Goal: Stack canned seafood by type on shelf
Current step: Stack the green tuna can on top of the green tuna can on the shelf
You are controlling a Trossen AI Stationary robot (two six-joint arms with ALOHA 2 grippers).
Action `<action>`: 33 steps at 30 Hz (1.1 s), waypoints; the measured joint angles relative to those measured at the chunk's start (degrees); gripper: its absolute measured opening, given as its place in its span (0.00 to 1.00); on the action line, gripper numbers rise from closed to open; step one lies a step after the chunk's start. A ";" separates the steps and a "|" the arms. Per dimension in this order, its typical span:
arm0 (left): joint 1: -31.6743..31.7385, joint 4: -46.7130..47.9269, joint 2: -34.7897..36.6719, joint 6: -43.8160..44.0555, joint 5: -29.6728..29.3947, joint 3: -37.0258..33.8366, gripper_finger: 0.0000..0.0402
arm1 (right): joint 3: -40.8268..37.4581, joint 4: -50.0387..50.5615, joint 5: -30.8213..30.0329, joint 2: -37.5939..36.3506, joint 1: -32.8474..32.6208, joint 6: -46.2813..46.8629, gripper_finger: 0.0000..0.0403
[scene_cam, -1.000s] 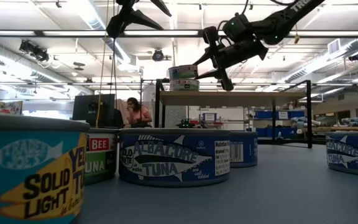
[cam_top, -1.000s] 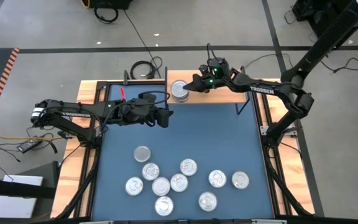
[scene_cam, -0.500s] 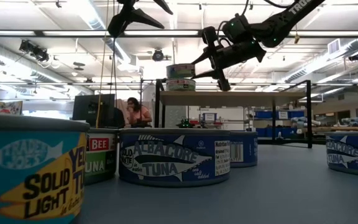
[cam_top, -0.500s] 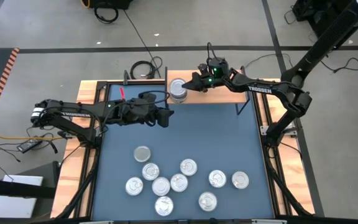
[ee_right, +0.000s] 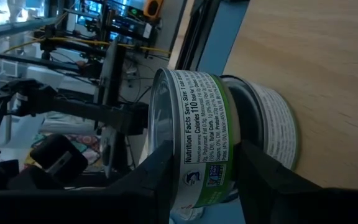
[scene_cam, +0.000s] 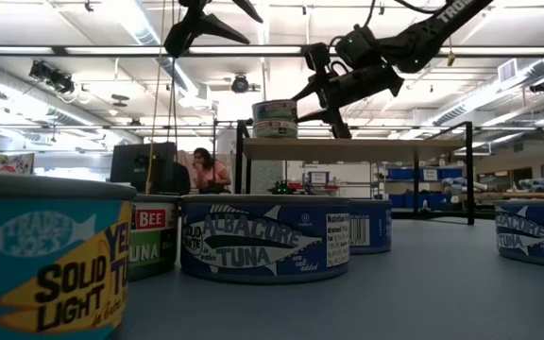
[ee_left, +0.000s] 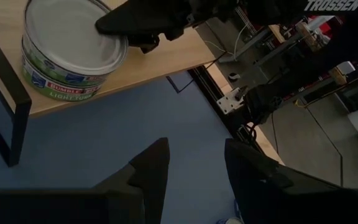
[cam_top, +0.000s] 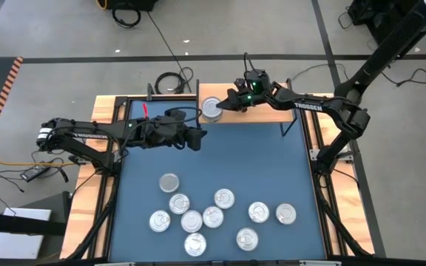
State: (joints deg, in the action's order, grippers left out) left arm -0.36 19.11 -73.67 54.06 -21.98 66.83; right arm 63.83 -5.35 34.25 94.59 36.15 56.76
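On the light-wood shelf (cam_top: 272, 114) (scene_cam: 366, 148) at the table's far edge stand two cans, one on the other (cam_top: 211, 108). The upper one is a green-labelled tin (scene_cam: 275, 111) (ee_right: 197, 143), and its bottom rests on the lower tin (scene_cam: 275, 129) (ee_right: 272, 124). My right gripper (cam_top: 228, 102) (scene_cam: 317, 99) is at this stack from the right, shut on the upper tin. My left gripper (cam_top: 198, 139) (ee_left: 194, 168) hangs open above the blue table, in front of the shelf's left end. Several more canned seafood tins (cam_top: 191, 221) (scene_cam: 264, 236) sit on the table's near half. My right gripper holds the upper tin at its edge nearest the arm. One finger (ee_left: 114, 22) lies over the silver lid, the other (ee_right: 253, 168) stands at the tin's bottom rim beside the lower tin. The fingers come slanting down from the table's right. The tin sits level on the lower tin.
Thin black legs (scene_cam: 468, 170) raise the shelf, whose right part is bare wood (cam_top: 294, 112). Wooden strips (cam_top: 102, 111) edge the blue table. Between the shelf and the loose tins lies bare blue surface (cam_top: 250, 159). A person (scene_cam: 211, 170) sits far behind the table.
The upper tin, tilted and slightly off the lower one a second ago, has come down level and square on it. My right gripper has stayed shut on it and has gone slightly toward the table's left edge.
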 joint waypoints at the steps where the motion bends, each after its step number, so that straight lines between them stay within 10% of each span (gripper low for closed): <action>1: 0.02 0.00 0.00 -0.02 0.00 0.00 0.41 | 0.02 0.04 -0.29 -0.01 -0.19 -0.21 0.33; 19: 0.02 0.07 0.00 -0.04 -0.02 0.00 0.41 | 0.02 -0.20 -1.61 -0.02 -0.12 0.06 0.33; 26: 0.02 0.08 0.00 -0.04 -0.02 0.00 0.41 | 0.00 -0.10 -1.55 -0.02 0.80 0.05 0.57; 33: 0.02 0.09 0.00 -1.36 -0.02 0.00 0.41 | 0.00 -0.17 -0.59 -0.02 1.22 -0.15 0.59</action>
State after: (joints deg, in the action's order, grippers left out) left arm -0.34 19.20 -73.67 52.71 -22.00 66.83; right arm 63.83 -5.52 33.66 94.56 37.37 56.61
